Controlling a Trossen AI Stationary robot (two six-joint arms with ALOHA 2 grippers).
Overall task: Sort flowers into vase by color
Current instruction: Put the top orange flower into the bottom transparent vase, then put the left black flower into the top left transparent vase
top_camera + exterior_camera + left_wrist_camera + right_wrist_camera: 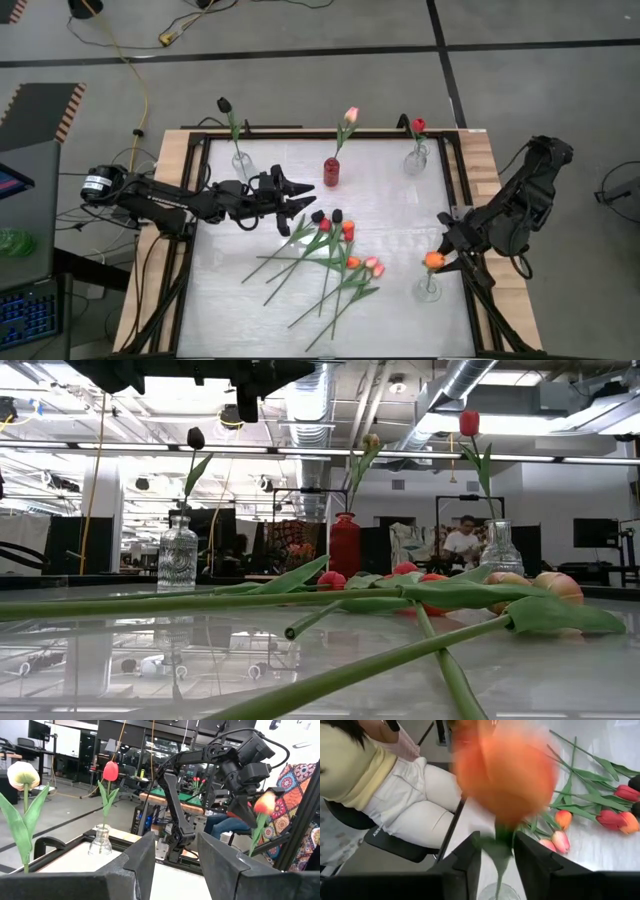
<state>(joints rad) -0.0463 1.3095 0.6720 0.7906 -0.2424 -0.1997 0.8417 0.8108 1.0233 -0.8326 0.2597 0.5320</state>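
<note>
An orange tulip (433,260) stands with its stem in a clear glass vase (428,290) at the near right. My right gripper (447,256) is open, with one finger on each side of the stem under the blurred head (506,775). Several more tulips (325,250) lie in a loose pile mid-table, their stems flat on the top. My left gripper (305,197) hovers open above the pile's far end, holding nothing (176,845). A black tulip (225,105), a pink one (350,116) and a red one (417,125) each stand in a vase along the far edge. My right gripper comes at the orange tulip slanting down from the table's right side. The green stem just under the head (498,845) passes between its two fingers (470,857). Whether either finger touches it I cannot tell. The tulip stands upright with its stem in the glass vase.
Along the far edge stand a glass vase (240,162), a red vase (331,171) and another glass vase (415,158). A black frame rail (460,190) borders the table. A seated person (395,785) is just off the table's near side.
</note>
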